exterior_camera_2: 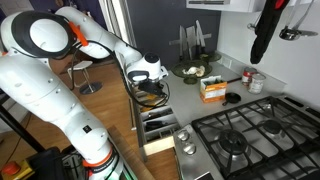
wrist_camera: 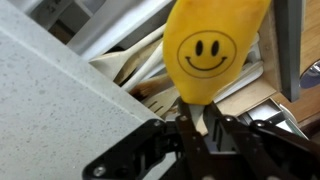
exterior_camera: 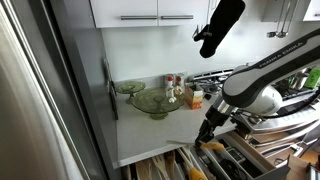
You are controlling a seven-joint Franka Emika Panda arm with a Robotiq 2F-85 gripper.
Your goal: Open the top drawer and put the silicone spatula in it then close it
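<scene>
Yellow silicone fills the wrist view: the silicone spatula (wrist_camera: 205,50), its broad head printed with a smiley face, points away from the gripper (wrist_camera: 197,128). The two fingers are pressed together on its thin handle, so the tool is clamped and off any surface. It hangs above the top drawer (exterior_camera_2: 160,146), which stands pulled out below the speckled white countertop (wrist_camera: 60,100).

The crosswise hold looks chosen so that the tool can be lowered straight into the drawer's open top. The arm also reaches in over the drawer from the side away from the countertop edge, which keeps the gripper clear of it. By my reading the opening is done and the placing is in hand, with the closing left.

Pale wooden utensils (wrist_camera: 135,65) lie inside the drawer, beneath the spatula head. Which compartment sits directly under it cannot be told. Only a short stretch of the spatula's handle is hidden by the fingers. In the second exterior view the gripper body covers the tool almost entirely. The drawer's grey front is visible. In an exterior view the drawer (exterior_camera: 165,165) is cut off by the bottom edge.
</scene>
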